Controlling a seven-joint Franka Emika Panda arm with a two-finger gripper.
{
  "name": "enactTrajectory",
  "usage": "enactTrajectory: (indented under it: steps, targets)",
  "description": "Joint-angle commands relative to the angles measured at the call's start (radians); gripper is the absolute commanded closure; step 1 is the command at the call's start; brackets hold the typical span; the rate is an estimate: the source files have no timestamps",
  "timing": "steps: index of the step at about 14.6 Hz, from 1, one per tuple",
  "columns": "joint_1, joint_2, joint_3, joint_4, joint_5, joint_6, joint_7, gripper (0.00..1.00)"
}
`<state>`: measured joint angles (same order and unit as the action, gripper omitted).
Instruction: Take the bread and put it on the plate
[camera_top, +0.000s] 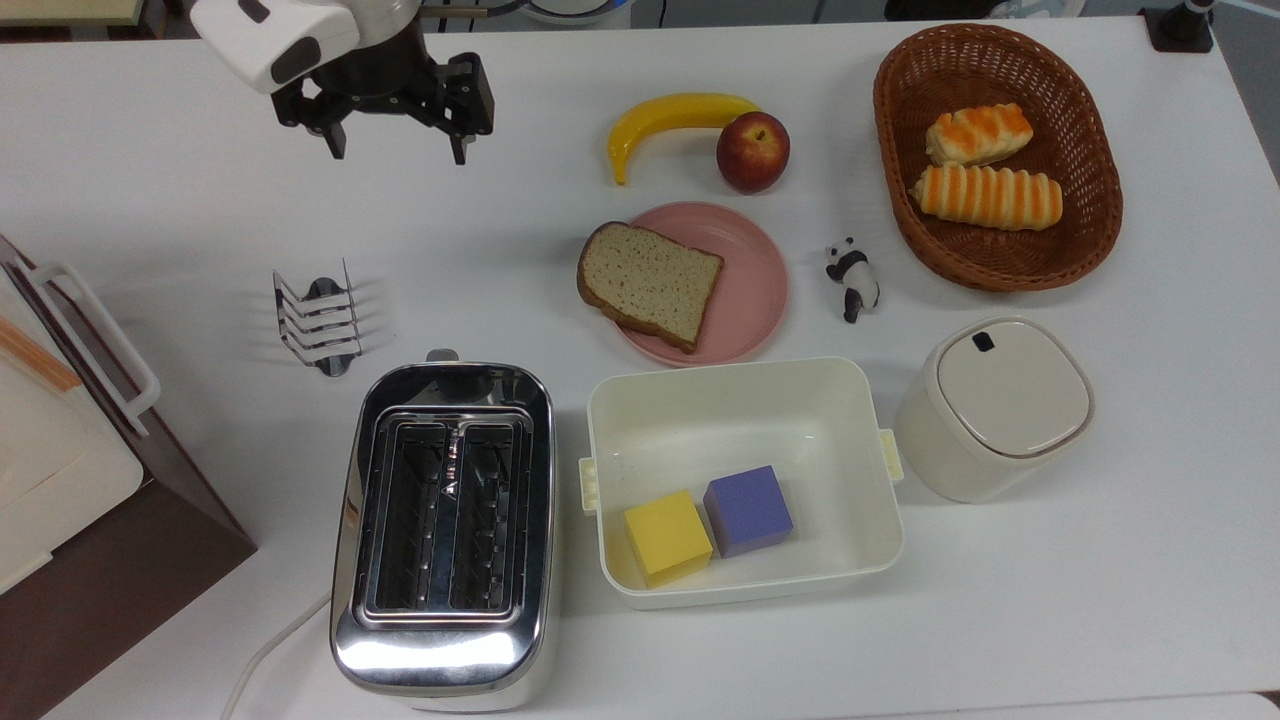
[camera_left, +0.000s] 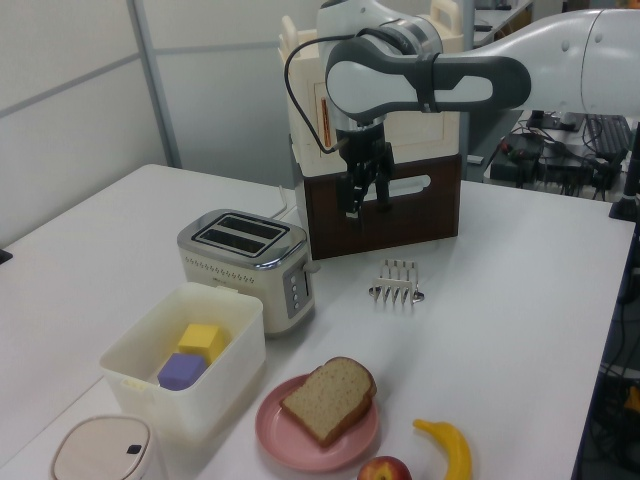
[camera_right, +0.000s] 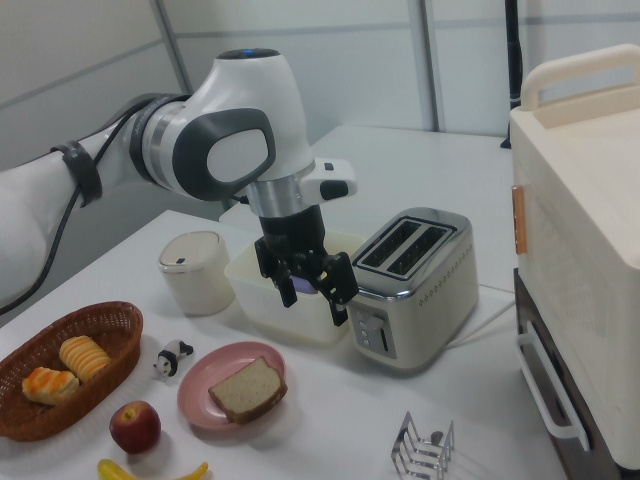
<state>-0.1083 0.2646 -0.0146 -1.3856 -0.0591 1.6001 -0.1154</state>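
Note:
The bread (camera_top: 650, 285), a brown speckled slice, lies flat on the pink plate (camera_top: 752, 268), overhanging its rim toward the top view's left. In the left view the bread (camera_left: 328, 398) and plate (camera_left: 290, 440) sit near the front; in the right view the bread (camera_right: 245, 388) rests on the plate (camera_right: 203, 386) low down. My gripper (camera_top: 397, 150) hangs open and empty above bare table, well away from the plate toward the top view's upper left. It is raised high in the left view (camera_left: 367, 208) and hovers above the table in the right view (camera_right: 312, 308).
A chrome toaster (camera_top: 445, 520) and wire toast rack (camera_top: 318, 320) stand at the top view's left. A white tub (camera_top: 860, 450) holds two cubes. Around the plate are a lidded canister (camera_top: 990, 405), a basket (camera_top: 1095, 230) of rolls, a banana (camera_top: 670, 115), an apple (camera_top: 752, 150) and a panda figure (camera_top: 852, 275).

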Motion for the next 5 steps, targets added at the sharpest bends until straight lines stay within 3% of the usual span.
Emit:
enactTrajectory:
  steps: [1, 5]
  targets:
    - [0.010, -0.022, -0.004, -0.009, -0.031, 0.015, -0.015, 0.00]
    - [0.012, -0.021, 0.001, -0.009, -0.030, 0.017, -0.007, 0.00]
